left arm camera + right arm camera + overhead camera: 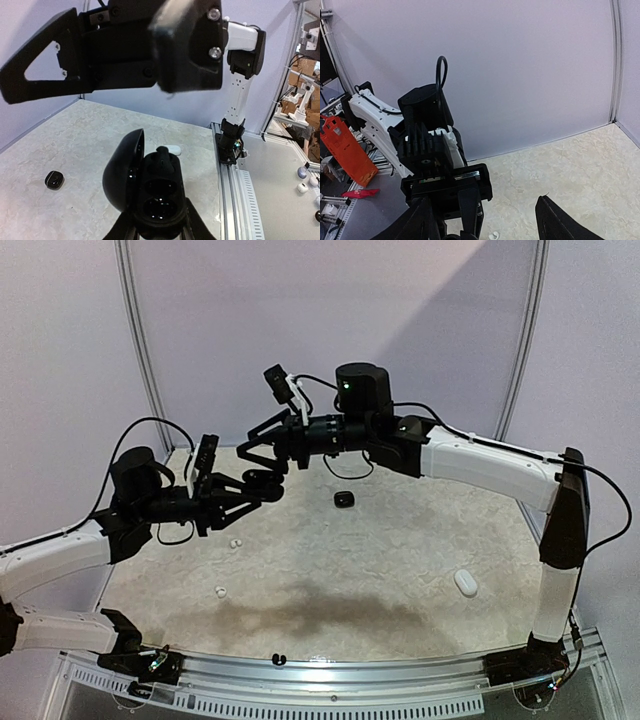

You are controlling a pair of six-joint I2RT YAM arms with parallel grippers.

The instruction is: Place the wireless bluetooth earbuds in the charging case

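Note:
My left gripper (255,488) is shut on an open black charging case (160,195), held above the table with its lid (120,170) swung to the left. Two dark wells show in the case. A black bean-shaped piece (165,159), apparently an earbud, rests at its far end. My right gripper (255,452) hovers just above the case, open, nothing between its fingers (555,222). Two white earbuds (236,542) (220,591) lie on the table below the left arm. One white earbud (493,235) shows in the right wrist view.
A white closed case (466,583) lies at the right of the table. A small black rounded item (343,499) sits mid-table, and another small black piece (279,657) lies by the near metal rail (400,680). A flat wall closes the back.

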